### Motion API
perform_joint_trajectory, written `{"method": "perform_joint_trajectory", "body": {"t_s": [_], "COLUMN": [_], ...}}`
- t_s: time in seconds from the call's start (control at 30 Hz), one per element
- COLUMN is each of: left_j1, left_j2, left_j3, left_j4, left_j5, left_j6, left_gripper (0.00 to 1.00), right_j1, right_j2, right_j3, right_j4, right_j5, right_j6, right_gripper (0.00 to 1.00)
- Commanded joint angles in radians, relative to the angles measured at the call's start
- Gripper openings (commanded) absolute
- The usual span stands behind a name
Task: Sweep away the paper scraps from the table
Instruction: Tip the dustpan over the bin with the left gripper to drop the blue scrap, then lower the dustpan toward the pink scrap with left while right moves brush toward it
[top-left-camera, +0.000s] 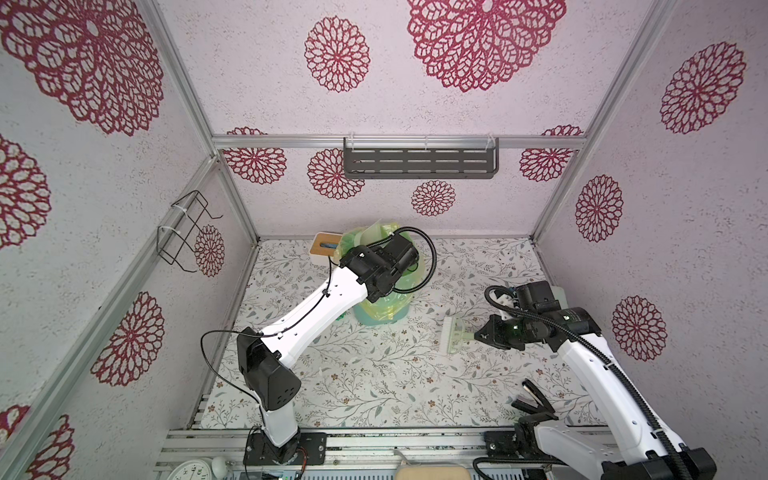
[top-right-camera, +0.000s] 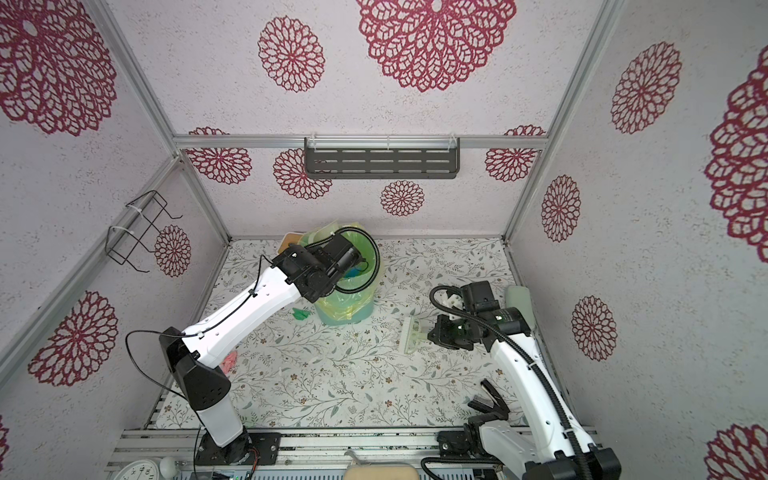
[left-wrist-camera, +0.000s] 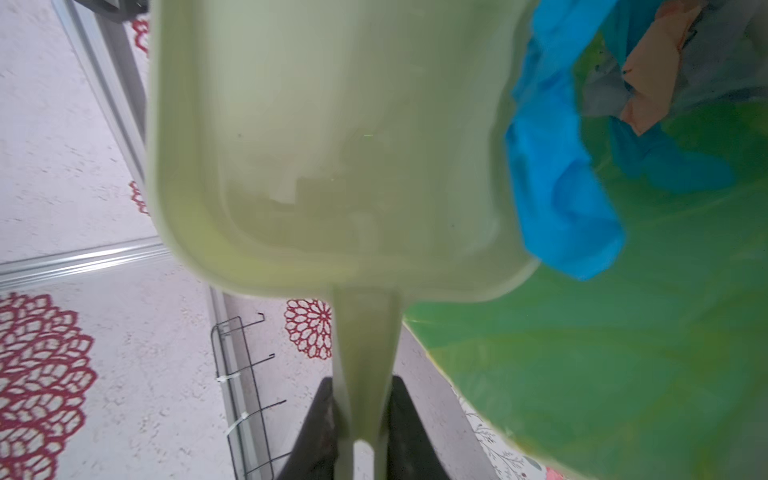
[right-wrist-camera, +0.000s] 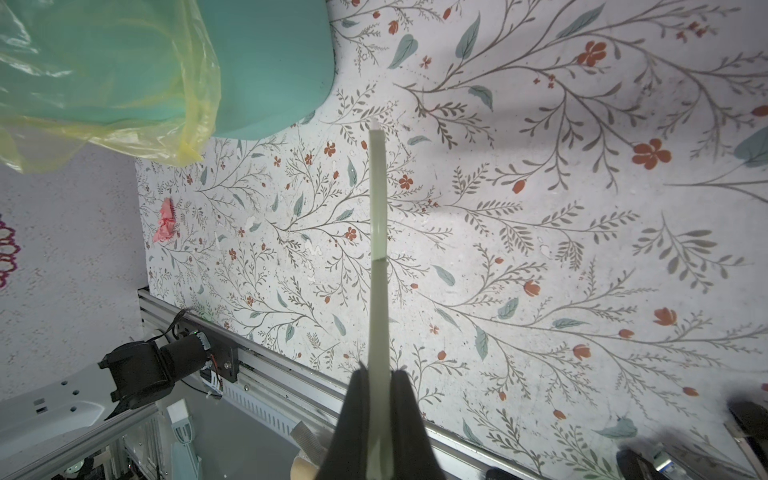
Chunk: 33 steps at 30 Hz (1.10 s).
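Holding the dustpan (left-wrist-camera: 332, 145) by its handle, left gripper (left-wrist-camera: 361, 384) is clamped nearly closed, pan tilted over the mouth of the bin (right-wrist-camera: 270, 62). Blue paper scraps (left-wrist-camera: 557, 166) sit at the pan's lip inside the green liner (left-wrist-camera: 623, 353); possibly touching the pan, view too blurred to confirm. Right gripper (right-wrist-camera: 380, 370) is nearly closed on the handle of the brush (right-wrist-camera: 378, 208), over the table (right-wrist-camera: 540, 249). 2 more lie on the table: green scrap (top-right-camera: 300, 313) just beside the bin, pink scrap (top-right-camera: 229, 361) near the left arm's elbow.
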<state>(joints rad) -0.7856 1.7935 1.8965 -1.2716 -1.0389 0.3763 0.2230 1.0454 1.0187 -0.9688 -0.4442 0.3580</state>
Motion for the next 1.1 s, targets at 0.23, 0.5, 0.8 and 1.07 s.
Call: {"method": "perform_joint_trajectory", "body": {"t_s": [0.23,0.5,0.8,1.07], "left_j1": [-0.014,-0.012,0.005,0.071], "left_j2": [-0.030,-0.027,-0.159,-0.370], "left_j3": [-0.037,0.091,0.046,-0.100], "left_j4": [0.119,0.009,0.008,0.061], "left_j5": [-0.119,-0.033,0.100,0.265], "left_j6": [0.087,-0.061,-0.222,-0.352], "left_gripper": [0.07,0.06,0.05,0.05], "right_j1": [-0.007,0.019,0.302,0.585], "right_j2": [-0.038,-0.121,-0.111,-0.014], "right_j3": [-0.041,-0.141,-0.183,-0.193], "right_j4": [0.034,0.151,0.363,0.613], "right_j5": [-0.054,-0.124,-0.055,-0.010], "right_j6": [0.012,0.112,0.287,0.398], "right_gripper": [0.00,0.00,0.00,0.00]}}
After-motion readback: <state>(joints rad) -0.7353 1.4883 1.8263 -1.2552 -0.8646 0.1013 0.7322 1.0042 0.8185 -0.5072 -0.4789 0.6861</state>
